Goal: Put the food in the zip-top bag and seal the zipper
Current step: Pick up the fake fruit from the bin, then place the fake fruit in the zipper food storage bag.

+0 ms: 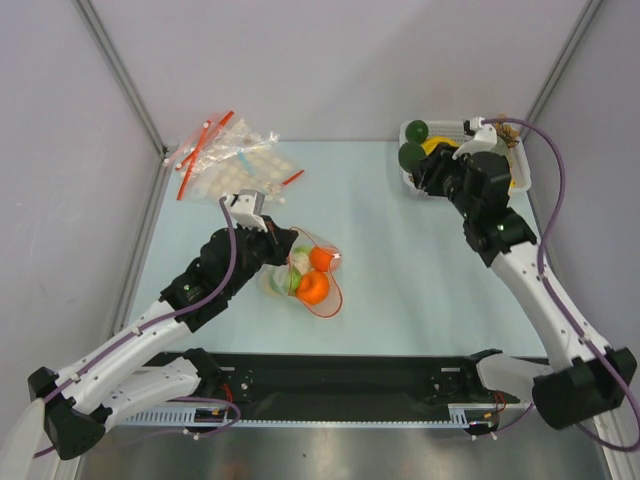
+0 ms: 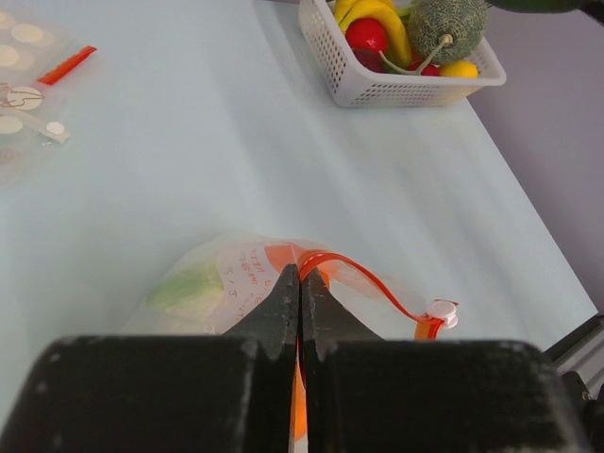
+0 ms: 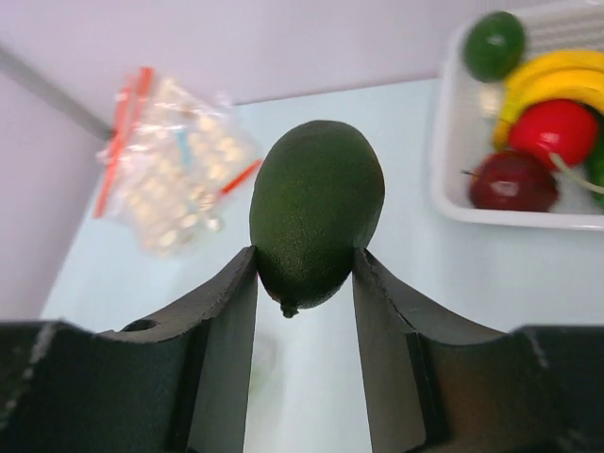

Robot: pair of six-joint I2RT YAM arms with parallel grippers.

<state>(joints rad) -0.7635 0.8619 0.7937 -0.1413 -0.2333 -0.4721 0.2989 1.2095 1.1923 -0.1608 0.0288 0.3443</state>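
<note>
Oranges [image 1: 313, 288] in the zip-top bag [image 1: 333, 285]; banana [image 2: 377, 17], red fruit [image 2: 366, 36] in basket [image 2: 377, 90]

Worktop [image 1: 400, 290]: pale blue-green, smooth, matt. Walls [image 1: 320, 60]: plain pale grey panels on three sides, joined at slanting metal posts [image 1: 120, 68]. Black strip [image 1: 340, 375] along near edge of worktop; brushed metal surface [image 1: 330, 455] nearer still. Light: even, soft, faint shadows.

We see the left arm [image 1: 120, 350] and right arm [image 1: 545, 295] built of white links and black joints, each trailed by a purple cable [image 1: 560, 180]. Their matte black fingers [image 3: 222, 330] taper to wedges.
</note>
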